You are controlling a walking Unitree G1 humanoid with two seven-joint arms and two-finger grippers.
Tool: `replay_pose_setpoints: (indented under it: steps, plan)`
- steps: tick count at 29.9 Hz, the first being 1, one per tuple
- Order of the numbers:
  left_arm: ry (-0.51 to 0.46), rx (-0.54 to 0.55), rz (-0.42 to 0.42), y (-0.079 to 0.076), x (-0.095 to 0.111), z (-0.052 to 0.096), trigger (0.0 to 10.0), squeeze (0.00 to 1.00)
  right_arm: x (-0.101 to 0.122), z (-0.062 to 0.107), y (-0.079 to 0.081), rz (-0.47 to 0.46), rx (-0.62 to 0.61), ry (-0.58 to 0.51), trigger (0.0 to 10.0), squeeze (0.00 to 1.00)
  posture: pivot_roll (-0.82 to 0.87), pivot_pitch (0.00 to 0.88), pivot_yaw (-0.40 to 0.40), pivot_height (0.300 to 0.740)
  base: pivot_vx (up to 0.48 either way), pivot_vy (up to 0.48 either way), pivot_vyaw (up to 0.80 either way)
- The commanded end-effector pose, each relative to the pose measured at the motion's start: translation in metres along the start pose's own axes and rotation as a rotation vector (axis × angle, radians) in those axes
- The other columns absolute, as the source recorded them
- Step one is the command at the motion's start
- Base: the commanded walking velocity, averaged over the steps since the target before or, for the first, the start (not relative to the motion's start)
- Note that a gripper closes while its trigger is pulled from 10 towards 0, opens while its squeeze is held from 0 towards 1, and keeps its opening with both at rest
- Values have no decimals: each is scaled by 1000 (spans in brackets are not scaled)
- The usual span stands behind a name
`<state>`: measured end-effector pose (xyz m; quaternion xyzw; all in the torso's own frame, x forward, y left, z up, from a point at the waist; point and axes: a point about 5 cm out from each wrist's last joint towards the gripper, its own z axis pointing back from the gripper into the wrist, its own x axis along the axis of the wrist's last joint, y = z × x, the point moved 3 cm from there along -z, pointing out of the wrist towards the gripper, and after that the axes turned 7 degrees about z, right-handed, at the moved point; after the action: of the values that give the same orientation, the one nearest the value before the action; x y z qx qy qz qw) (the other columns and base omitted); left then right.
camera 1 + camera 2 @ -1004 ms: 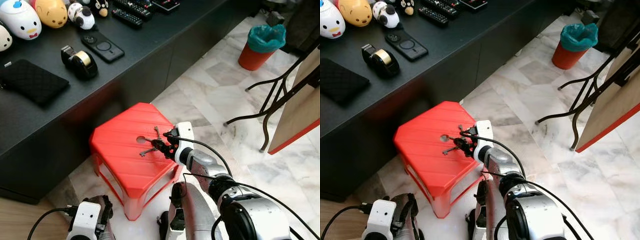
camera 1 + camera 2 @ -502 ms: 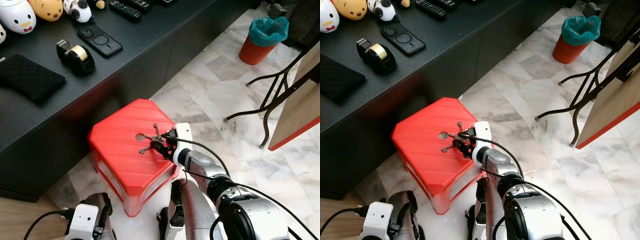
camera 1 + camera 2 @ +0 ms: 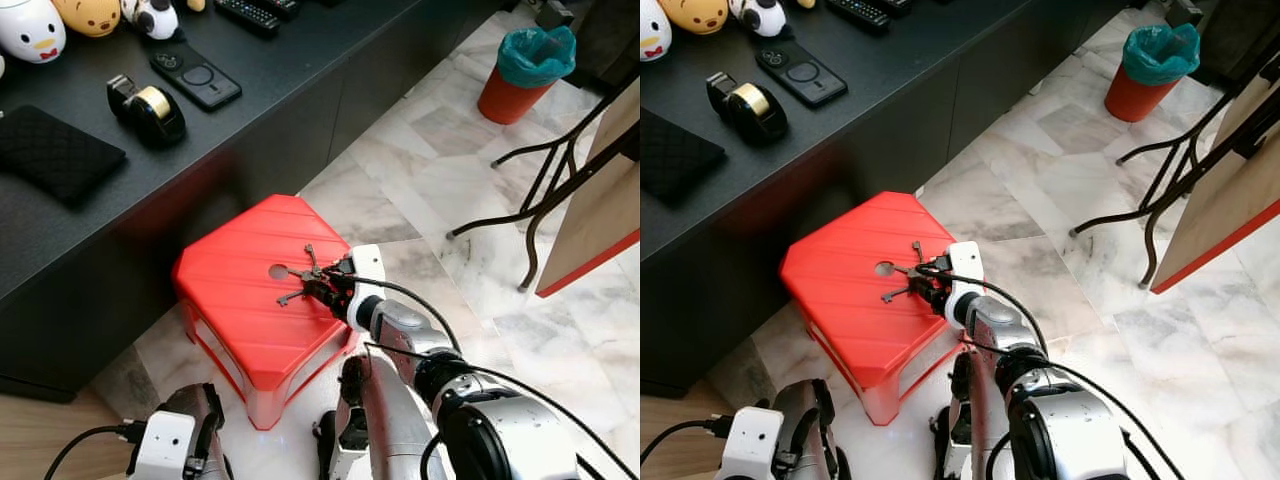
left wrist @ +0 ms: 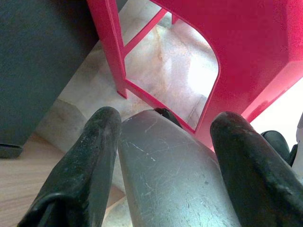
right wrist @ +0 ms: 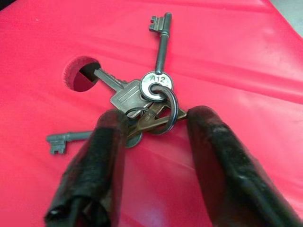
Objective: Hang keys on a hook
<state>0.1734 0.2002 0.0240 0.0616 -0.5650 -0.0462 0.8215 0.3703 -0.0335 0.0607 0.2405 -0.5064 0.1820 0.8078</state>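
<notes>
A bunch of metal keys (image 5: 150, 97) on a ring, with a round tag marked A12, lies flat on top of a red plastic stool (image 3: 235, 315), beside the stool's round hole (image 3: 278, 271). My right gripper (image 5: 156, 118) is down at the stool top. Its fingers stand open, one on each side of the key ring, with the tips close to the ring. In the left eye view the same gripper (image 3: 323, 291) sits just right of the keys (image 3: 303, 281). My left gripper (image 4: 165, 118) hangs open low beside the stool's legs.
A long black cabinet (image 3: 300, 70) stands behind the stool, carrying a tape dispenser (image 3: 150, 110), a phone (image 3: 195, 80), a black pouch (image 3: 50, 150), toys and remotes. An orange bin (image 3: 525, 75) and a folding table's black legs (image 3: 540, 190) stand on the marble floor to the right.
The whole picture has shifted a little, so the camera moved. My right gripper stays at the keys on the stool, fingers still apart. The keys lie where they were.
</notes>
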Motion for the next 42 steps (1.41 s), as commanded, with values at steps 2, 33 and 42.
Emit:
replay_pose_setpoints:
  steps: [2,33,42]
  plan:
    - [114,-31,-1,-10,-25,11,10000,0,-29,4,3,-37,7,93,0,0,170,367,-182,567,0,0,0]
    - [115,-48,-24,-12,-25,-2,10000,0,1,3,1,21,24,-85,0,0,157,336,-170,567,0,0,0]
    - [98,-41,-30,-8,-22,-15,10000,0,53,10,-16,42,-79,-331,0,0,152,293,-168,567,0,0,0]
